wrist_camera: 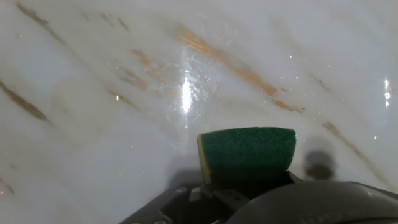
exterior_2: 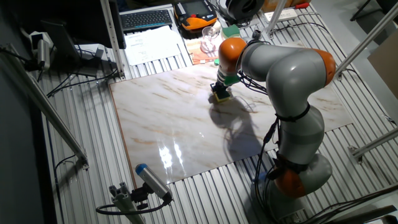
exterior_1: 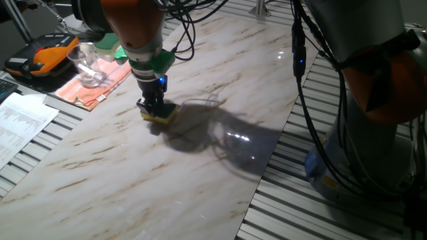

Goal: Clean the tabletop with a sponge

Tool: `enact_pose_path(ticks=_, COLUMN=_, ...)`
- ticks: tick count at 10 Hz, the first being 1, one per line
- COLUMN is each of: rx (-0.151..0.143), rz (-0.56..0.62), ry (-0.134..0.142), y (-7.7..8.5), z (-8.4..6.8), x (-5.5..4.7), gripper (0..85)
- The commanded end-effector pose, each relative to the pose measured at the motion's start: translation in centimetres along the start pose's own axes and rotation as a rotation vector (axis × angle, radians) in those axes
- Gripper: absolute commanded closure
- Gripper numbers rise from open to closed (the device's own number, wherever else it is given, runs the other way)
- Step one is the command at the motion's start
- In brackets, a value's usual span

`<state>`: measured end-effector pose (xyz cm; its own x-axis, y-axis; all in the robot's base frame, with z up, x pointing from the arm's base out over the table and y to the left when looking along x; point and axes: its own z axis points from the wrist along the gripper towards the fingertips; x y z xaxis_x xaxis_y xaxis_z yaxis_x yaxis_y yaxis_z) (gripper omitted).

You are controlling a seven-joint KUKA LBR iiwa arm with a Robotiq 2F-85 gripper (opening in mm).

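Gripper (exterior_1: 155,107) was clamped on the sponge (exterior_1: 160,114), pressing it flat against the tabletop (exterior_1: 200,167) toward its far end. Wiping step looked underway; next move likely needs a steady sideways drag across the slab. Farther back sat a glass (exterior_1: 85,63) on an orange cloth (exterior_1: 100,83).
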<state>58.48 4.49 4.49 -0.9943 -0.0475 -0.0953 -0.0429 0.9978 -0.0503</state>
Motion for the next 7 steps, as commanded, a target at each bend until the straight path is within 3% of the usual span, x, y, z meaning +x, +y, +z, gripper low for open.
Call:
enact_pose_path(ticks=1, rx=0.000, rz=0.000, ry=-0.002, y=0.04, z=0.19, x=0.00, gripper=85.0)
enact_pose_path(ticks=3, rx=0.002, rz=0.002, ry=-0.013, y=0.19, z=1.03, x=-0.05, gripper=85.0)
enact_pose_path(ticks=7, rx=-0.008, rz=0.012, ry=-0.009, y=0.81, z=0.94, x=-0.06, gripper=85.0)
